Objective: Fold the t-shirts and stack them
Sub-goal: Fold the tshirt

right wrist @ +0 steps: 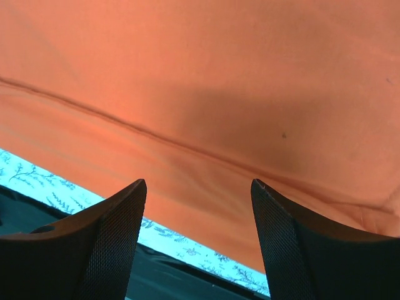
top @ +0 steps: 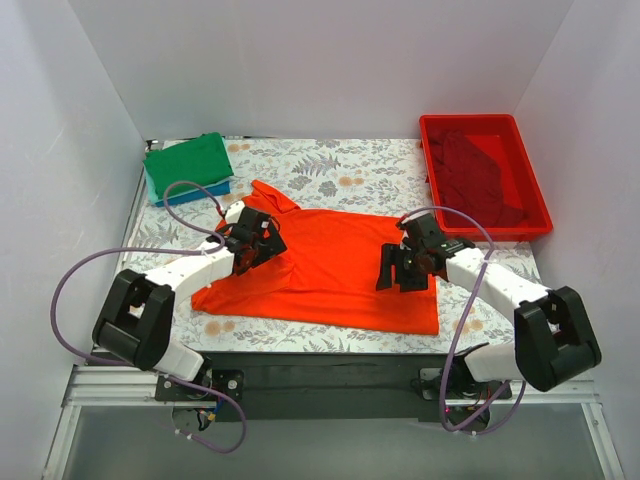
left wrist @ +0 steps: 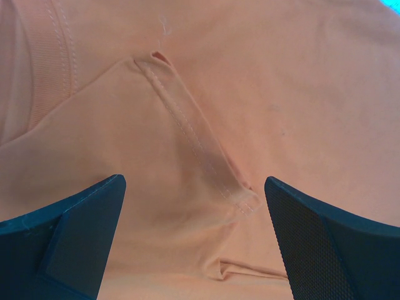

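A bright orange-red t-shirt (top: pixel 330 270) lies spread on the flowered table. My left gripper (top: pixel 252 248) is open and low over its left side, above a stitched sleeve hem (left wrist: pixel 206 165) with its fingers (left wrist: pixel 81 231) apart. My right gripper (top: pixel 400 272) is open over the shirt's right part (right wrist: pixel 206 94), with its fingertips (right wrist: pixel 278 237) apart near the front hem. A folded green shirt (top: pixel 188 165) lies on a folded blue one (top: pixel 195 194) at the back left. A dark red shirt (top: pixel 480 175) lies in the bin.
A red plastic bin (top: pixel 535 190) stands at the back right. White walls close in the left, back and right. A black strip (top: pixel 330 370) runs along the table's near edge, and it shows in the right wrist view (right wrist: pixel 94 262). Purple cables loop beside both arms.
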Controlling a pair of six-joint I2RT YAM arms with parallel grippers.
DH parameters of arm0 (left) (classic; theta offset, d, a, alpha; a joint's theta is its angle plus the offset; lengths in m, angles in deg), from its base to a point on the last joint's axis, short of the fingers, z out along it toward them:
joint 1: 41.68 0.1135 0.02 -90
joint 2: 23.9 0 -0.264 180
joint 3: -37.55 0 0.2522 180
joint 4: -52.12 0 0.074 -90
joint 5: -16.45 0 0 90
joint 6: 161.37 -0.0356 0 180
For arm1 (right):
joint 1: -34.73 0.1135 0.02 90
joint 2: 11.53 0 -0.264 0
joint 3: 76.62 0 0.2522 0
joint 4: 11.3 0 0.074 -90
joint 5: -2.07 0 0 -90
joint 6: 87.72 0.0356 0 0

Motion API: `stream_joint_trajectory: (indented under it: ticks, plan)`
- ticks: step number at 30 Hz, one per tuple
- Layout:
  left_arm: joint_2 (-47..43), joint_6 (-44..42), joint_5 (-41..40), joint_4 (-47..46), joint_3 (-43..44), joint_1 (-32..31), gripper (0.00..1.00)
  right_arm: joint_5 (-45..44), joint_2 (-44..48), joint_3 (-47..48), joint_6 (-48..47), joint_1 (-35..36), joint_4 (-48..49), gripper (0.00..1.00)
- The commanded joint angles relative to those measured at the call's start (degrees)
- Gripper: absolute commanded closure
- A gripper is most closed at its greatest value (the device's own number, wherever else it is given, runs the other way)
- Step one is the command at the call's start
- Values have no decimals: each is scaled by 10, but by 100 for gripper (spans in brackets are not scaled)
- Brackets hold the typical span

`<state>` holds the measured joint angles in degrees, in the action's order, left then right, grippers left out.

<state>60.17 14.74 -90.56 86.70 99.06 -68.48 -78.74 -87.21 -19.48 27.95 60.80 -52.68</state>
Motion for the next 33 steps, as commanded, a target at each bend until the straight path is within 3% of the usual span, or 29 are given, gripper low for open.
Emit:
stream_joint_trajectory:
  ticks: [1, 10, 21, 33]
  plan:
    - [-5, -7, 11, -42, -14, -2, 7, 10, -15, -7, -9, 4, 51, 26]
    - [8, -16, 19, -96, -94, -2, 6, 13, -35, -67, -2, 4, 76, 27]
    - [-94, 19, 10, -60, -180, -2, 6, 28, 31, -134, 23, 14, 64, 27]
    - [-159, 49, -3, 16, -206, -3, 6, 30, 90, -174, 37, 22, 46, 27]
